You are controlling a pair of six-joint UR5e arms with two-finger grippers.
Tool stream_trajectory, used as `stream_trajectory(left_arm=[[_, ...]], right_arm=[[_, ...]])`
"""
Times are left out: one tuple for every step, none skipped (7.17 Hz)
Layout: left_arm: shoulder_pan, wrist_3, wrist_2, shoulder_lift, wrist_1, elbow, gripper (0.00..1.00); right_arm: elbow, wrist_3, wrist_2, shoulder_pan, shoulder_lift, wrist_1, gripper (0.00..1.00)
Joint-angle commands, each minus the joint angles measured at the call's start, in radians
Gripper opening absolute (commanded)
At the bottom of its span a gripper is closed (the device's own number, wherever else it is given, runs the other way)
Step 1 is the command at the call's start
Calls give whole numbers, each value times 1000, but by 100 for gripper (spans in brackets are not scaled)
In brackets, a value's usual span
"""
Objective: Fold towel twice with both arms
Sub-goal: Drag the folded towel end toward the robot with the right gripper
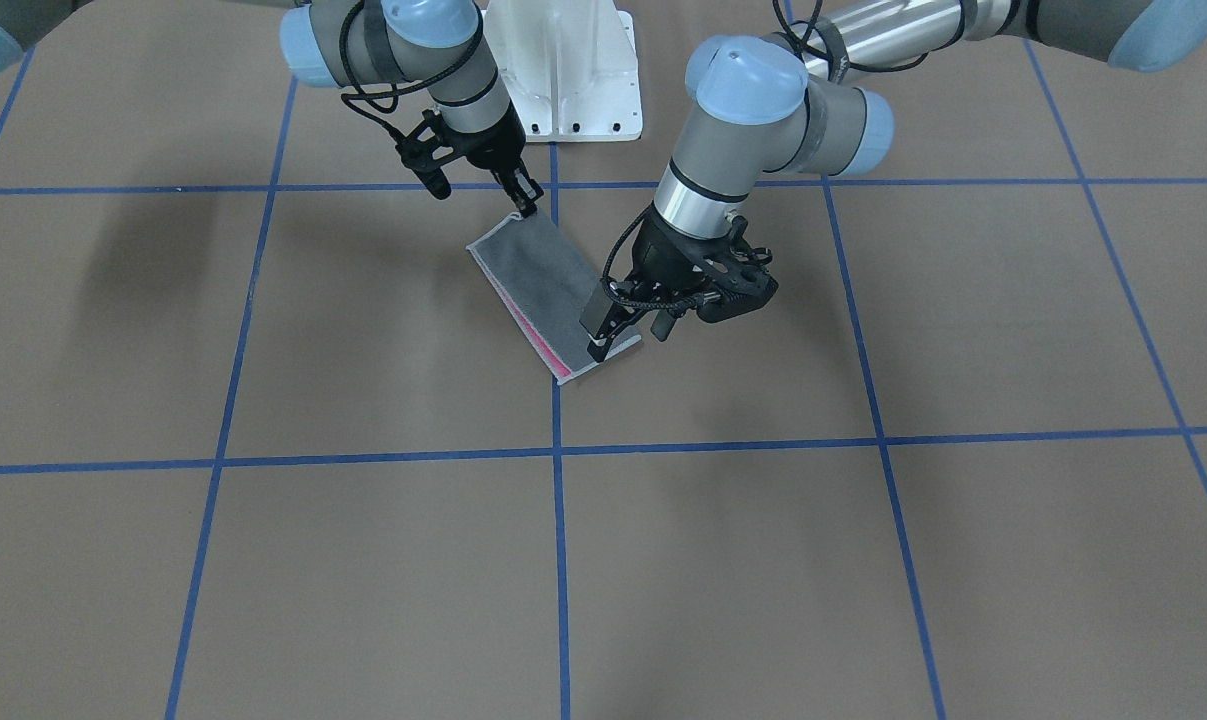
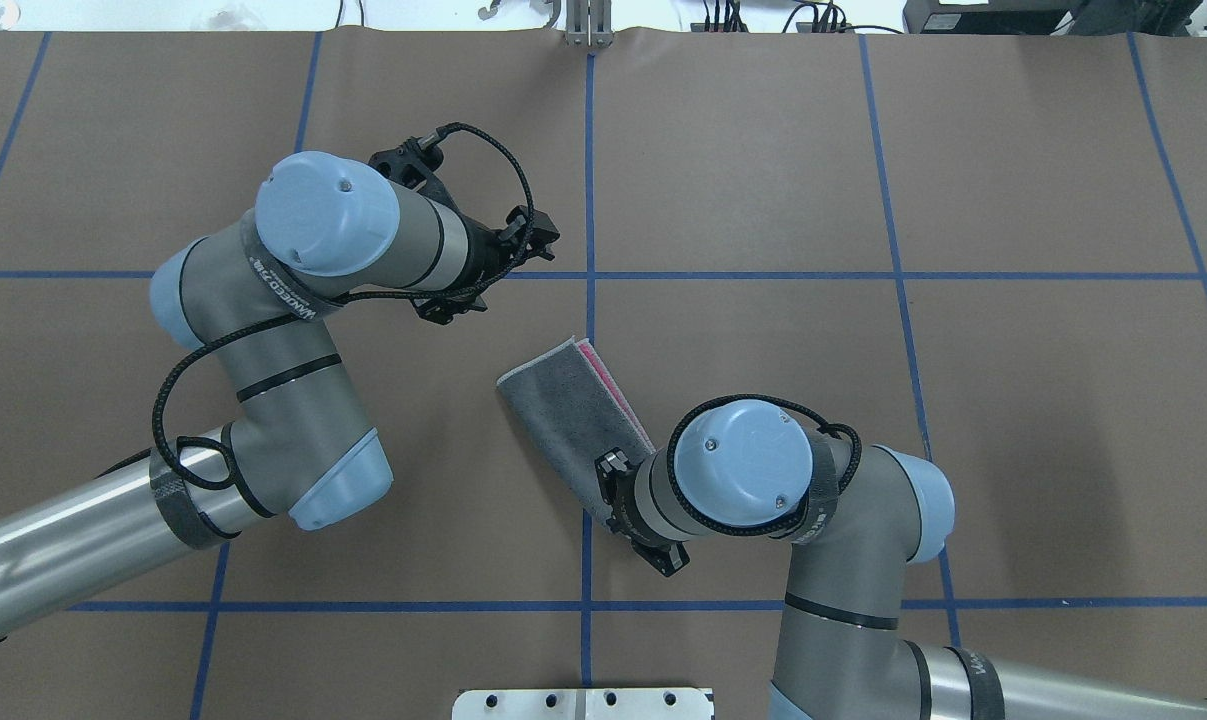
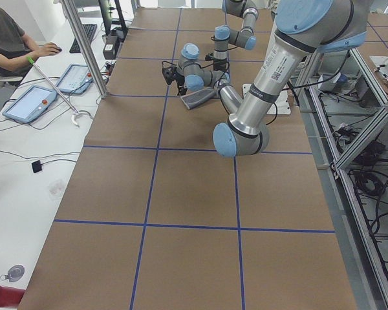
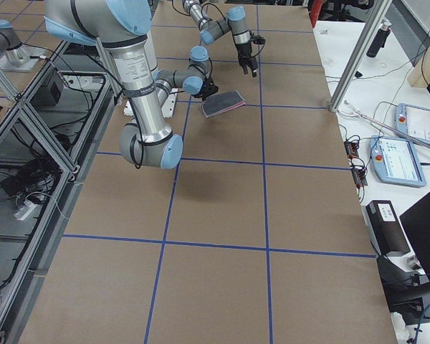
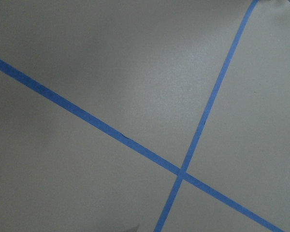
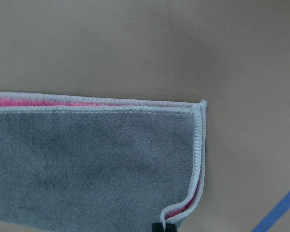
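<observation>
Two arms work over the brown table (image 1: 363, 330). The left arm (image 2: 283, 400) is bent sharply at the elbow, with its wrist angled toward the centre tape line (image 2: 590, 180). The left gripper (image 1: 596, 342) hangs raised near the towel's far end. Its jaws look parted and hold nothing, and its wrist view shows only bare table and crossing tape.

The right arm (image 2: 843, 560) curls over the towel's near end. The right gripper (image 1: 526, 205) points down at the corner nearest the white base (image 1: 563, 70). As far as we can judge, its fingers are pinched on that corner. One black fingertip (image 6: 157, 227) shows there, where the top layer lifts slightly.

The towel (image 2: 568, 410) lies diagonally at the centre line, folded into a long rectangle. Its dark grey side faces up, pink shows along one long edge, and the border is light grey stitching.
</observation>
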Motion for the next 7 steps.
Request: stream_trajectory(left_arm=[[1, 0, 0, 0, 0, 0, 100], [1, 0, 0, 0, 0, -2, 100], [1, 0, 0, 0, 0, -3, 100], [1, 0, 0, 0, 0, -5, 100], [1, -2, 0, 0, 0, -5, 100], [1, -2, 0, 0, 0, -6, 100], [2, -2, 0, 18, 0, -23, 100]], right_arm=[[0, 3, -19, -19, 3, 0, 0], [-4, 12, -21, -26, 17, 0, 0], [-3, 24, -21, -29, 20, 0, 0], [-3, 26, -29, -38, 23, 0, 0], [-6, 26, -33, -45, 34, 0, 0], [-6, 27, -36, -49, 41, -1, 0], [-9, 27, -41, -54, 48, -1, 36]])
